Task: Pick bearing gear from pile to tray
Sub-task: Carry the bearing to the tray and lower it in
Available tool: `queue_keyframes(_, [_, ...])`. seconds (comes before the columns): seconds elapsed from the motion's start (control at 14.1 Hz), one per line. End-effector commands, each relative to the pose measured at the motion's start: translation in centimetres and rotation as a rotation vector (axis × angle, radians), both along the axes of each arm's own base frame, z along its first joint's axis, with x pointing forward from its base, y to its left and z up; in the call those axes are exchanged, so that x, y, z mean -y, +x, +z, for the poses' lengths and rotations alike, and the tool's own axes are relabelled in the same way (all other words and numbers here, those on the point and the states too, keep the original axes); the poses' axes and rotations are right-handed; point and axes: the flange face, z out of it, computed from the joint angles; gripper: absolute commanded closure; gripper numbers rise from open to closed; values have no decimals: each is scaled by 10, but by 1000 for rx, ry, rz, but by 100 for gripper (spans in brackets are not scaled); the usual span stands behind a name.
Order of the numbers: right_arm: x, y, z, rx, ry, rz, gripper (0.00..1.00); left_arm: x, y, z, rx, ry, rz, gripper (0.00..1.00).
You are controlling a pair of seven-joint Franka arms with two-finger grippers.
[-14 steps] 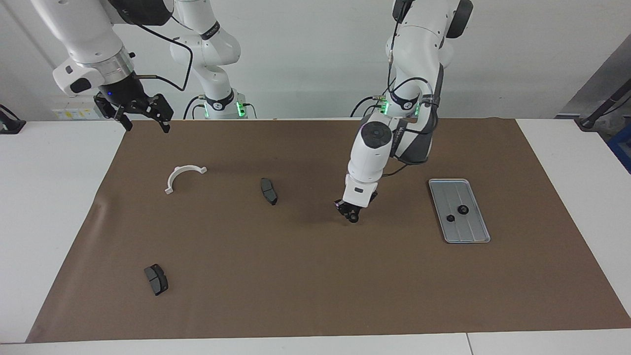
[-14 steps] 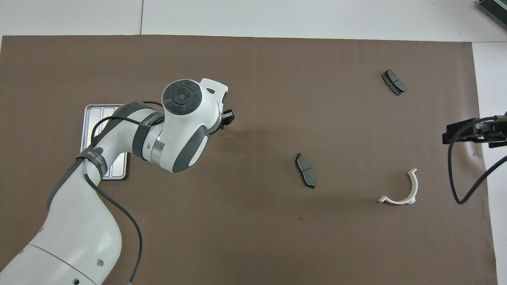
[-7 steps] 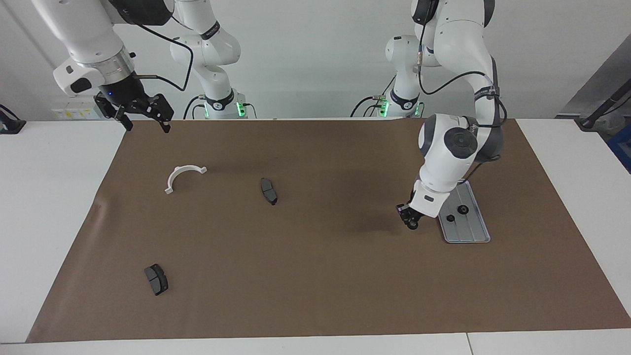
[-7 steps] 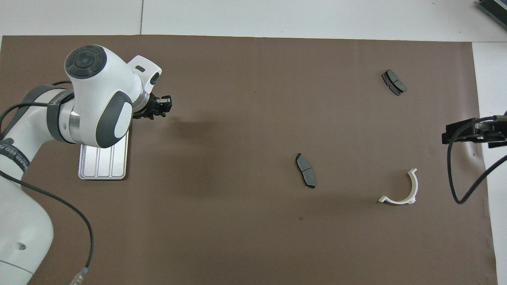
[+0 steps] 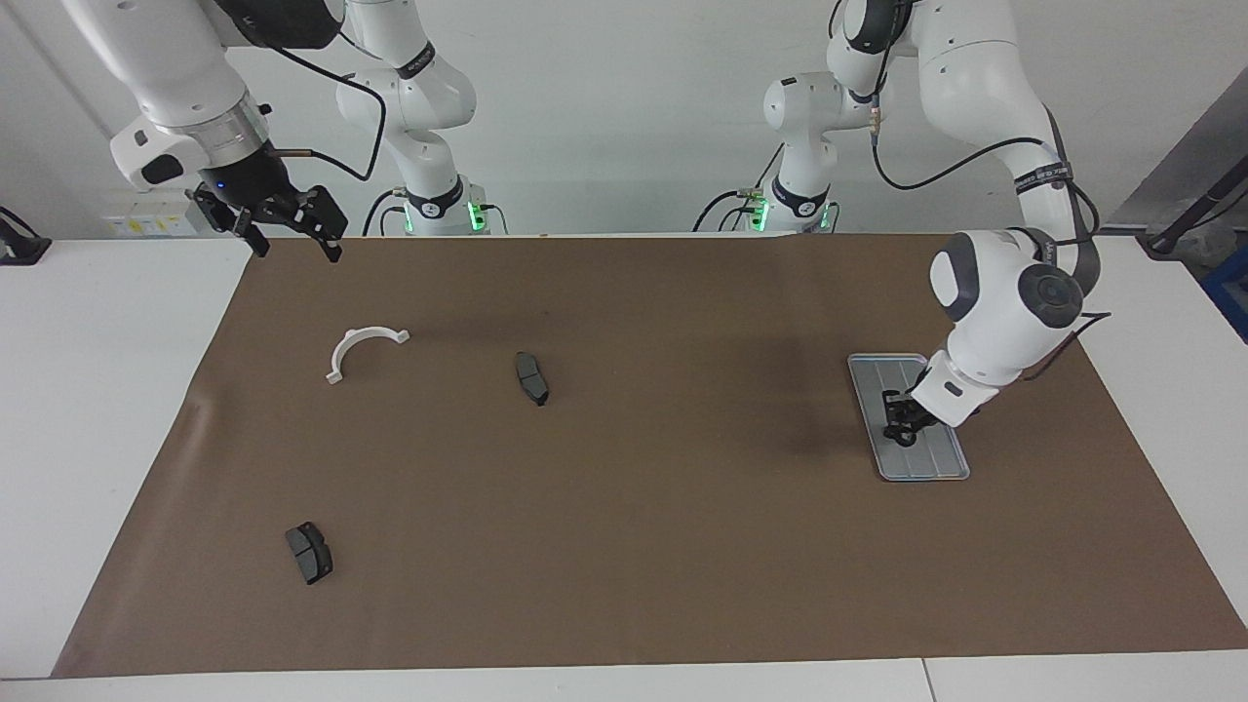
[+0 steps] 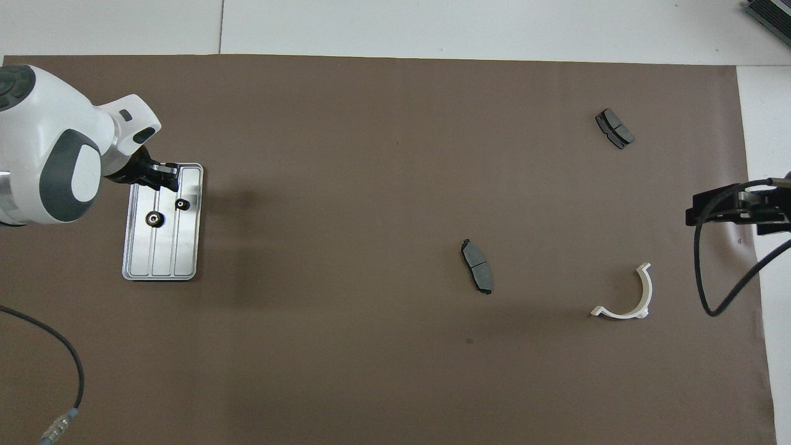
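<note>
On the worktop (image 5: 624,546), our left hand (image 5: 899,421) hangs over the tray (image 5: 934,466) near the left arm's end, nearly closed on a small black ring. Our right hand (image 5: 283,229) waits wide open and empty over the right arm's near corner. Two rings (image 6: 154,217) lie in the tray.
</note>
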Motion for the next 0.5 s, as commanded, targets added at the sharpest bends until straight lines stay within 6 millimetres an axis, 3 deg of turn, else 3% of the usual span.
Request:
queue_keyframes(0.0, [-2, -6, 0, -15, 8, -17, 0, -39, -17, 1, -13, -10, -90, 100])
queue_keyframes(0.21, [-2, -6, 0, -15, 8, -17, 0, -54, -32, -9, -42, -16, -121, 100])
queue_keyframes(0.43, [-2, -6, 1, -13, 10, -17, 0, -50, -55, -16, -71, -13, -119, 100])
